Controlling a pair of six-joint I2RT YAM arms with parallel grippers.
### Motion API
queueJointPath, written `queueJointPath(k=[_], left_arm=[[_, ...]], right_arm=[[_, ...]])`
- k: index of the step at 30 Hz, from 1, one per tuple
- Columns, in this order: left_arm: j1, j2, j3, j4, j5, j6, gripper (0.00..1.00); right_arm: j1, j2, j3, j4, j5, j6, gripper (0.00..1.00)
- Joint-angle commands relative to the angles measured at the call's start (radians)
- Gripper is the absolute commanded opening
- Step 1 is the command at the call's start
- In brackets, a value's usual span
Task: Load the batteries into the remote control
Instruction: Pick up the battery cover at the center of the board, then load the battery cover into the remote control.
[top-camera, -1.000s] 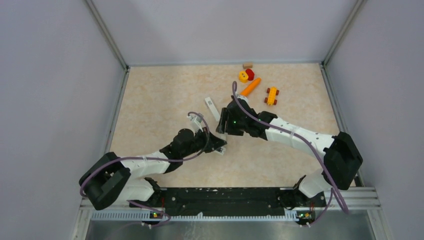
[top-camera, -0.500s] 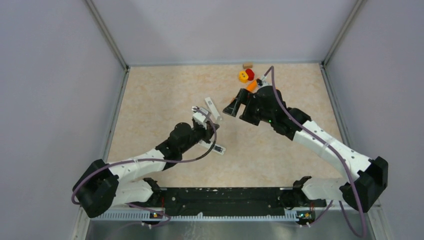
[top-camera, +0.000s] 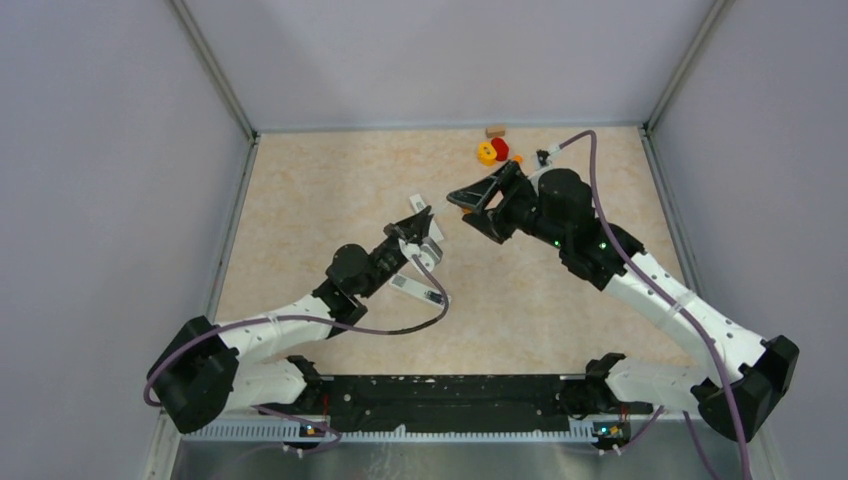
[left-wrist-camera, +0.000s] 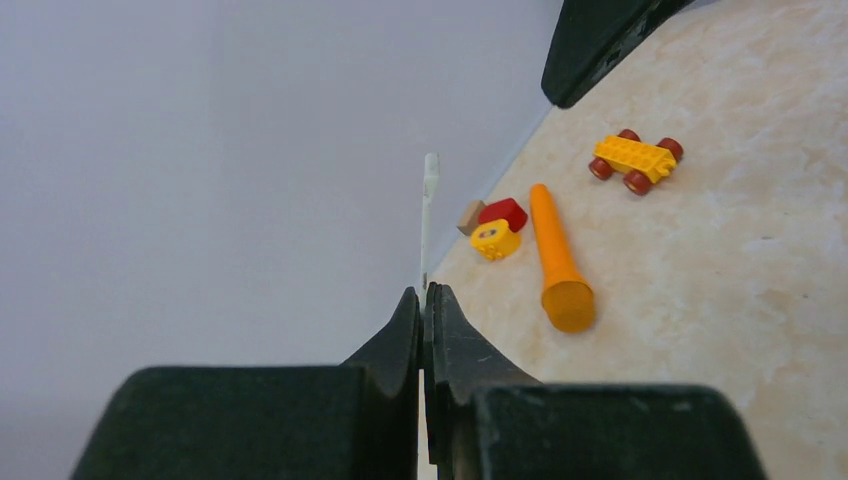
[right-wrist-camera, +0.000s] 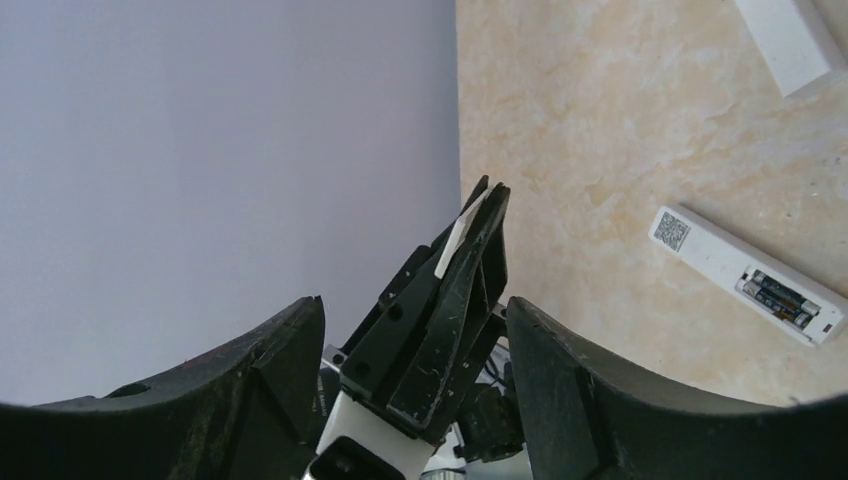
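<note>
- Left jaws are pinched shut on a thin flat white strip (left-wrist-camera: 430, 205), which sticks out past their tips.
- Right jaws are spread wide with nothing between them, raised off the beige marbled surface (right-wrist-camera: 600, 120).
- The long slim white remote control (right-wrist-camera: 735, 272) lies flat beside the left arm with its compartment uncovered, and the small dark cylindrical batteries (right-wrist-camera: 778, 292) sit inside it.
- An orange carrot toy (left-wrist-camera: 555, 265) lies well apart.

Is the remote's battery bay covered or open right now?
Open: the remote control lies with its bay uncovered, batteries showing inside.
</note>
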Motion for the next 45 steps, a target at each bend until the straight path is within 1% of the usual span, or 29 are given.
queueJointPath(k=[1, 7, 14, 18, 22, 23, 24, 25, 26, 28, 29, 31, 33, 34, 35, 37, 39, 41, 43, 45], left_arm=[[-0.001, 0.021, 0.043, 0.163, 0.067, 0.226, 0.0], [-0.002, 0.005, 0.041, 0.157, 0.157, 0.3, 0.0], [-0.002, 0.002, 0.049, 0.141, 0.172, 0.335, 0.0], [-0.002, 0.011, 0.055, 0.132, 0.166, 0.334, 0.0], [-0.002, -0.001, 0.046, 0.126, 0.169, 0.308, 0.0], [-0.002, -0.003, 0.047, 0.121, 0.158, 0.296, 0.02], [-0.002, -0.007, 0.045, 0.123, 0.14, 0.264, 0.08], [-0.002, -0.015, 0.04, 0.126, 0.126, 0.226, 0.23], [-0.002, -0.024, 0.033, 0.137, 0.102, 0.172, 0.47], [-0.002, -0.052, 0.027, 0.137, -0.004, -0.013, 0.94], [-0.002, -0.078, 0.037, 0.075, -0.071, -0.113, 0.98], [-0.002, -0.139, 0.087, -0.154, -0.148, -0.322, 0.99], [-0.002, -0.175, 0.158, -0.378, -0.242, -0.563, 0.99], [-0.001, -0.188, 0.185, -0.477, -0.258, -0.67, 0.99], [-0.001, -0.199, 0.192, -0.527, -0.248, -0.745, 0.99], [-0.001, -0.236, 0.191, -0.615, -0.184, -0.875, 0.99], [0.008, -0.282, 0.176, -0.67, -0.112, -1.007, 0.99], [0.034, -0.313, 0.161, -0.7, -0.024, -1.123, 0.99], [0.079, -0.335, 0.146, -0.721, 0.032, -1.227, 0.99], [0.171, -0.321, 0.143, -0.739, 0.133, -1.338, 0.99]], right_arm=[[0.001, 0.009, 0.012, 0.027, -0.015, 0.051, 0.66], [0.004, 0.035, 0.009, 0.039, -0.043, 0.053, 0.54], [0.006, 0.042, -0.025, 0.082, -0.073, 0.08, 0.39], [0.006, 0.037, -0.047, 0.103, -0.084, 0.093, 0.27], [0.006, 0.031, -0.071, 0.121, -0.083, 0.102, 0.0], [0.006, 0.027, -0.077, 0.125, -0.081, 0.105, 0.0], [0.005, 0.023, -0.083, 0.128, -0.079, 0.104, 0.0], [0.005, 0.019, -0.088, 0.129, -0.076, 0.1, 0.0], [0.005, 0.016, -0.093, 0.13, -0.074, 0.09, 0.0], [0.005, 0.003, -0.106, 0.132, -0.063, 0.06, 0.0], [0.004, -0.008, -0.12, 0.132, -0.058, 0.039, 0.0], [0.004, -0.036, -0.154, 0.152, -0.045, -0.013, 0.0], [0.004, -0.069, -0.195, 0.166, -0.026, -0.077, 0.0], [0.004, -0.091, -0.218, 0.17, -0.014, -0.11, 0.0], [0.004, -0.114, -0.245, 0.192, -0.004, -0.144, 0.0], [0.004, -0.165, -0.316, 0.261, -0.004, -0.205, 0.0], [0.004, -0.209, -0.376, 0.338, -0.017, -0.25, 0.0], [0.004, -0.244, -0.42, 0.358, -0.02, -0.284, 0.0], [0.004, -0.276, -0.46, 0.382, -0.026, -0.31, 0.0], [0.004, -0.283, -0.491, 0.399, -0.032, -0.311, 0.0]])
